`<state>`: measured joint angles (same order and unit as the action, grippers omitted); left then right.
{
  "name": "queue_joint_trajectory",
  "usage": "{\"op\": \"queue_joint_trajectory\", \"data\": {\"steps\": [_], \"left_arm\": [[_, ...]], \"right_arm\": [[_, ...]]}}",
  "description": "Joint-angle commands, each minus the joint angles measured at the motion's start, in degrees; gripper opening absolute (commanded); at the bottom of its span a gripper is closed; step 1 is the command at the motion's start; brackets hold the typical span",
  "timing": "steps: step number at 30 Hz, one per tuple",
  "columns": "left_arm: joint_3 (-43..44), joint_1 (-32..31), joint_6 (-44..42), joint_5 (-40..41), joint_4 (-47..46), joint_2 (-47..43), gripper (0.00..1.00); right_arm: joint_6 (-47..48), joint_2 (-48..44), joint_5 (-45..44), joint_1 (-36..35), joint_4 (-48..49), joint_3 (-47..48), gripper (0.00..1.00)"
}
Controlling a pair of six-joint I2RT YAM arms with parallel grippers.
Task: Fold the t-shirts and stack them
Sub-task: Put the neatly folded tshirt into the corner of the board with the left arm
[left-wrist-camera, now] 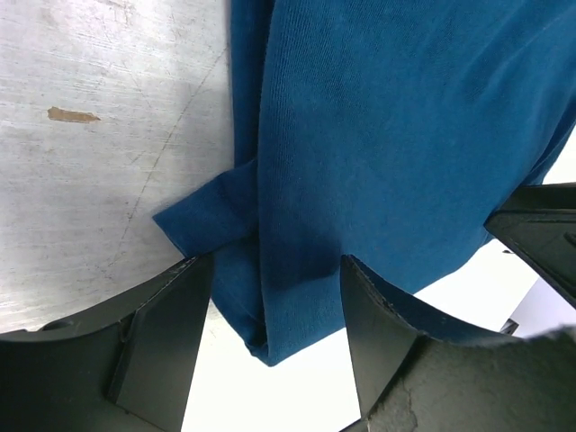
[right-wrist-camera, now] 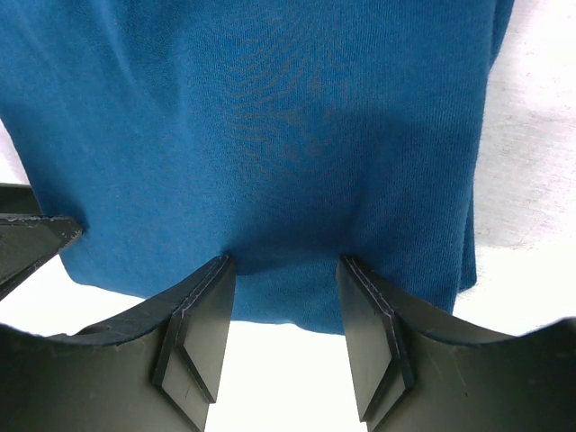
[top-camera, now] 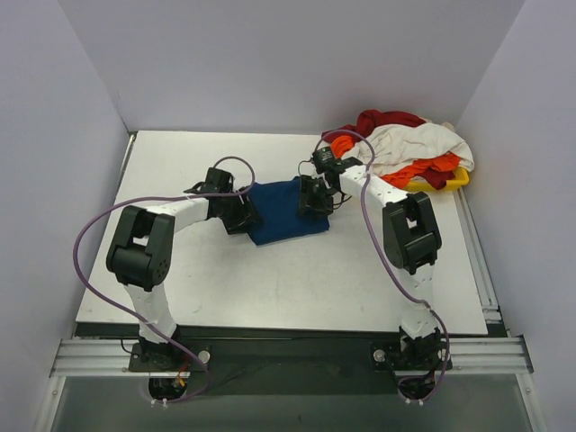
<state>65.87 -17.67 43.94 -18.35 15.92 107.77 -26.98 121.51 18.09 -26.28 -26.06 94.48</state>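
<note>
Dark blue t-shirt (top-camera: pixel 286 211) sits folded mid-table (top-camera: pixel 297 279), long axis roughly left-right, with plenty of bare room in front (the pile of other shirts (top-camera: pixel 405 148) hogs the far right corner). Left fingers (left-wrist-camera: pixel 166 342) are partly apart, straddling its left edge. Right fingers (right-wrist-camera: pixel 202 324) have a similar gap, tips touching the cloth near its front edge.

My fingers (right-wrist-camera: pixel 193 337) are flat black wedges; behind the jaws run white links (top-camera: pixel 184 210) with black joints (top-camera: pixel 139 250) and purple cable (top-camera: pixel 76 255).

Dark blue t-shirt (right-wrist-camera: pixel 270 135), creased, on pale bench (right-wrist-camera: pixel 531 135); right end effector (right-wrist-camera: pixel 285 270) fingers spread, tips touching cloth near front edge
</note>
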Motion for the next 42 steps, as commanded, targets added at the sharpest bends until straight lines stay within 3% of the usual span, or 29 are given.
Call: {"op": "queue_joint_trajectory", "data": {"steps": [1, 8, 12, 20, 23, 36, 42], "left_arm": [[0.58, -0.43, -0.26, 2.79, -1.34, 2.18, 0.70], [0.05, -1.58, 0.18, 3.50, -1.68, 5.00, 0.69], [0.23, -2.02, 0.00, 3.41, -1.86, 6.14, 0.62], [3.47, -1.49, -4.38, 6.92, 2.44, 6.67, 0.13], [6.63, -0.44, -7.45, 8.94, 5.34, 6.93, 0.00], [20.61, 14.24, -22.93, 17.20, 16.23, 9.30, 0.00], [27.38, 21.00, -25.57, 19.40, 18.88, 14.13, 0.00]], "right_arm": [[-0.26, -0.05, 0.02, 0.18, -0.57, -0.26, 0.49], [-0.70, 0.30, 0.46, 0.00, -0.30, -0.08, 0.49], [-0.79, 0.22, 0.63, -0.17, -0.39, 0.01, 0.49], [-0.70, -2.15, 1.16, -0.26, -0.30, -0.35, 0.50], [-0.70, -3.91, 1.34, -0.26, -0.39, -1.05, 0.50], [0.09, -13.23, 0.63, -0.26, -0.48, -8.43, 0.50], [-0.17, -15.34, 0.63, -0.26, -0.74, -10.10, 0.51]]}}
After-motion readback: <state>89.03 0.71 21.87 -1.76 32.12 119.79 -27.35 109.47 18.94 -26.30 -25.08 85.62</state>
